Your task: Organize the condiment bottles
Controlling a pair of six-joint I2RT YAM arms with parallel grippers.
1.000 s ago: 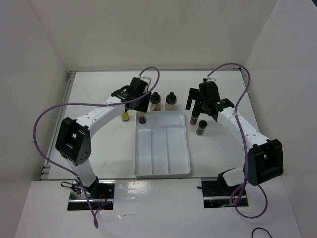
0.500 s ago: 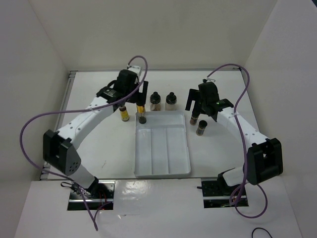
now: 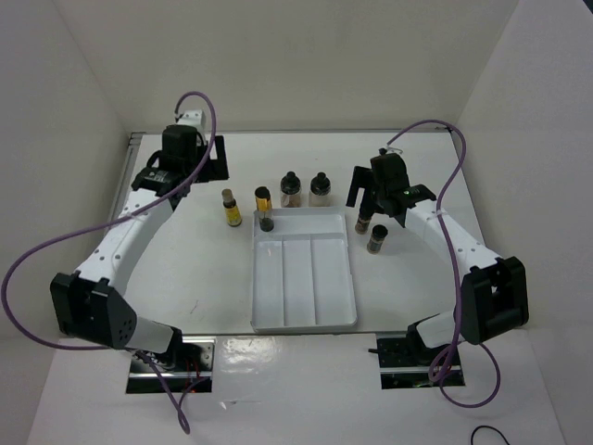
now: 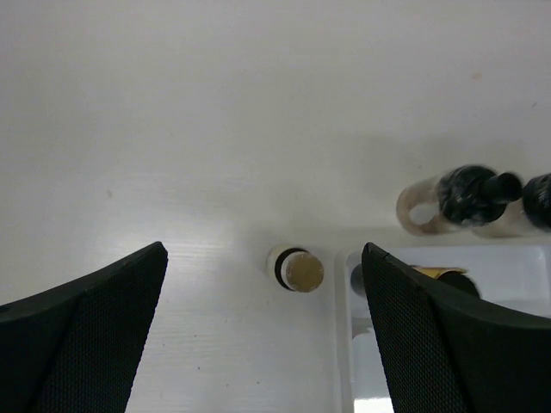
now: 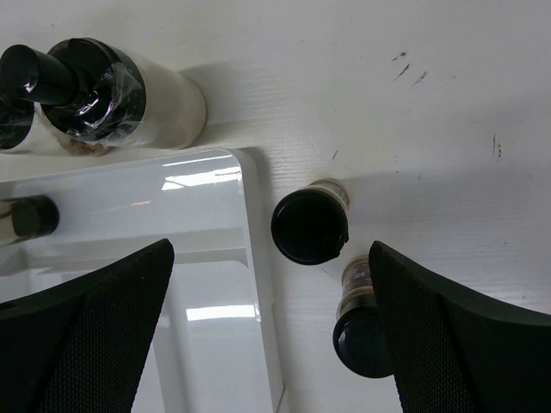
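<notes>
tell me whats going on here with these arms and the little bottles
Spice bottles are being sorted into a white four-section tray. One amber bottle sits in its far-left corner; five other bottles are on the table around it. The left gripper is open and empty, raised over the table's far-left side. The right gripper is open, poised over a dark-capped bottle right of the tray.

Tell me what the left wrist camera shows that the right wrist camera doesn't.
Only the left wrist view shows the amber bottle standing alone on the table, left of the white tray. Only the right wrist view shows two black-capped bottles standing on the table off the tray's right side. Both show a corner of the tray and the pale bottles behind it.
</notes>
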